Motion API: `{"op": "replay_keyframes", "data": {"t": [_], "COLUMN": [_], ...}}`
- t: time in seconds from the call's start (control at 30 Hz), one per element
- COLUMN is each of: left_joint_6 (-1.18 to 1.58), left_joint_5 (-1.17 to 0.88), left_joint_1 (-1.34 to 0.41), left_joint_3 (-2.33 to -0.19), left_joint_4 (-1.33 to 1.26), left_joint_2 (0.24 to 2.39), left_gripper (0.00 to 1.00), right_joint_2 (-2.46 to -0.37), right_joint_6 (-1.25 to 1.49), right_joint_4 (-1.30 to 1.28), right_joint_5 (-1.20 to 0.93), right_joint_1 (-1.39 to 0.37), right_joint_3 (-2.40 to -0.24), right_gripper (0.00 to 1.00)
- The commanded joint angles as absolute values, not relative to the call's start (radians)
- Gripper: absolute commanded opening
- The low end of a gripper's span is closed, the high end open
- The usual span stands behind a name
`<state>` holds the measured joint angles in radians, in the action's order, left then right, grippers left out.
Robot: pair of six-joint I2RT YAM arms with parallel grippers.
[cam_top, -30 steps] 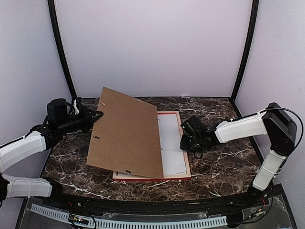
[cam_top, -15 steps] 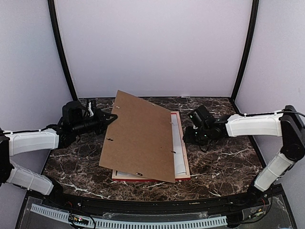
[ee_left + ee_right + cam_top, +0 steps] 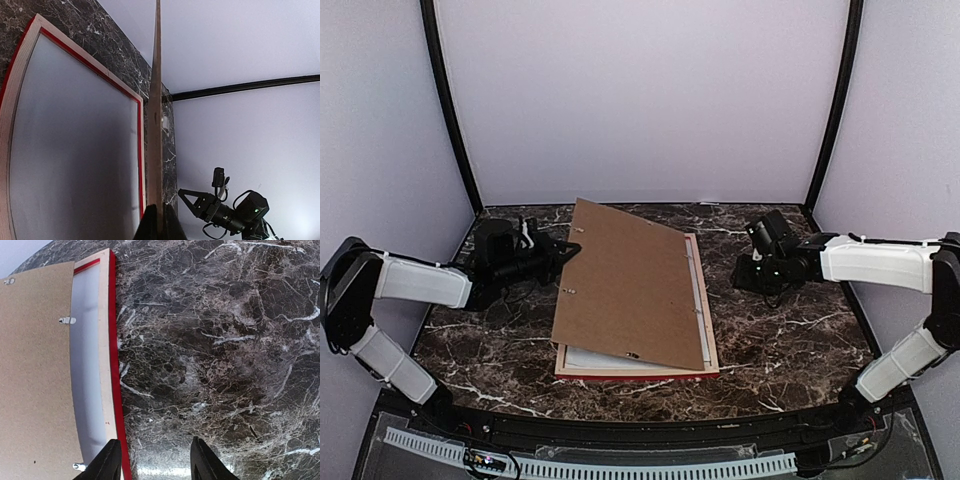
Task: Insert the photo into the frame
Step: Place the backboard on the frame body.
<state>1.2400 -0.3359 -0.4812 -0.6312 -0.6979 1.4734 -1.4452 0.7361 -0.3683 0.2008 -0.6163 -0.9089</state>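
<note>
At the far left, the left claw (image 3: 558, 256) is pressed together on the left edge of the brown backing board (image 3: 630, 290). The overhead view shows the board slanting, its left side lifted and its right side low over the frame (image 3: 711, 330). The left wrist view adds what the top view hides: the board is seen edge-on, nipped between the two fingers, and under it a pale, blank sheet (image 3: 75, 150) fills the frame's opening. No printed landscape shows in any view, and I cannot tell whether that sheet is the photo's back.

The frame lies flat on the marble bench (image 3: 790, 340) at the centre, pale wooden back up, with a strip of red along its outer edge. The right wrist view shows its right rail close up, and two small metal clips (image 3: 67, 320) on the board's right edge, which read only as specks from above.

To the right, the right claw (image 3: 744, 272) hangs over bare marble, near the frame's right rail but apart from it, fingers spread and holding nothing.
</note>
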Motion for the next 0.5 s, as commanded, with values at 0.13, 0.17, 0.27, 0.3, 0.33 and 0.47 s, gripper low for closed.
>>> {"op": "replay_keyframes", "data": {"t": [0.13,0.17,0.27,0.3,0.33,0.47], "left_joint_6": [1.301,1.301,1.298,1.298,1.299,1.302], "left_joint_5": [-0.348,-0.348,-0.347,-0.348,-0.348,-0.352], "left_joint_1": [-0.491,-0.491,-0.491,-0.491,-0.491,-0.491], "left_joint_3": [-0.69,-0.691,-0.696,-0.697,-0.698,-0.702], "left_joint_4": [-0.892,-0.897,-0.899,-0.902,-0.903,-0.919], "left_joint_2": [1.515,1.52,1.532,1.537,1.541,1.564], "left_gripper": [0.0,0.0,0.0,0.0,0.0,0.0], "right_joint_2": [-1.446,-1.45,-1.454,-1.454,-1.453,-1.452], "right_joint_6": [0.713,0.713,0.715,0.714,0.713,0.714], "right_joint_4": [-0.347,-0.343,-0.337,-0.335,-0.333,-0.333], "right_joint_5": [0.175,0.17,0.166,0.165,0.166,0.169], "right_joint_1": [-0.603,-0.603,-0.602,-0.603,-0.603,-0.603], "right_joint_3": [-0.878,-0.876,-0.871,-0.87,-0.868,-0.863], "right_gripper": [0.48,0.48,0.47,0.48,0.47,0.47]}}
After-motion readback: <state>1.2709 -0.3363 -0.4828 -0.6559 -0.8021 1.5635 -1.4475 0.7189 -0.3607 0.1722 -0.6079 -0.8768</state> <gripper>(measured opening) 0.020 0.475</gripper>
